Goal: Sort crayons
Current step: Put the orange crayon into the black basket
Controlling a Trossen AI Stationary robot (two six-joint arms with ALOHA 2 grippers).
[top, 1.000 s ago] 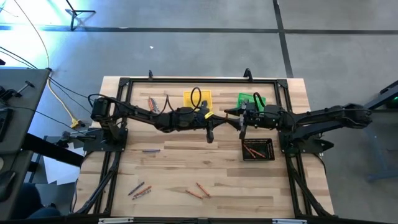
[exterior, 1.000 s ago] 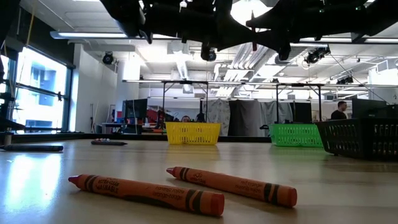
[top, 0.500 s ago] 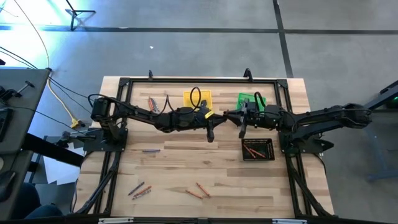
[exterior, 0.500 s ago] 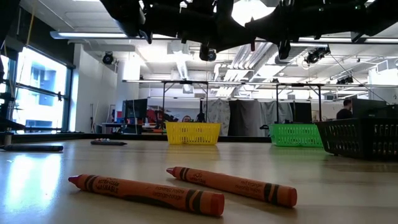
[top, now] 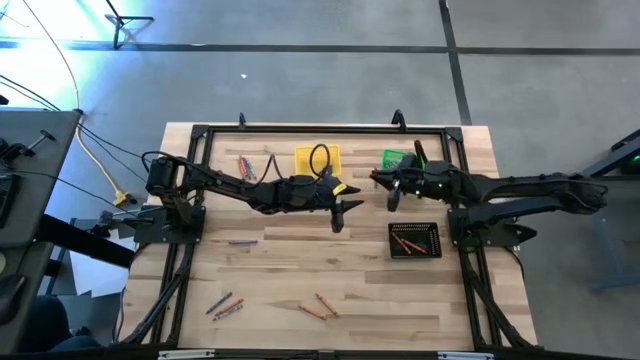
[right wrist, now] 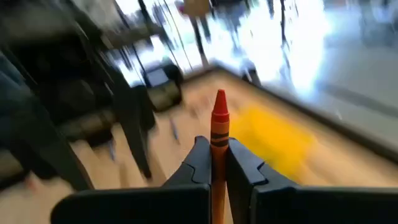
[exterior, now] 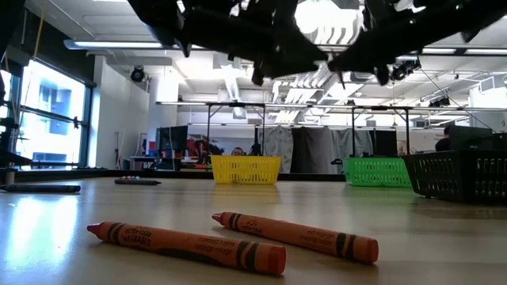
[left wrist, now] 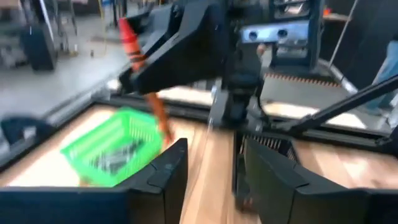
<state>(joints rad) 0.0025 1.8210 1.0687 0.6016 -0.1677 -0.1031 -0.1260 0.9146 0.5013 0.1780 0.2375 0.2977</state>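
Since the earlier frame my right end effector (right wrist: 211, 163) has pulled right and clamped an orange crayon (right wrist: 218, 134); the left end effector (left wrist: 205, 171), frame centre, has let go and stands open, empty. Crayon: light, stiff, waxy, probably snappable, gripped mid-shaft. Paper-wrapped, pointed tip. More crayons (top: 315, 306) lie loose at the desk (top: 270, 275) bottom.
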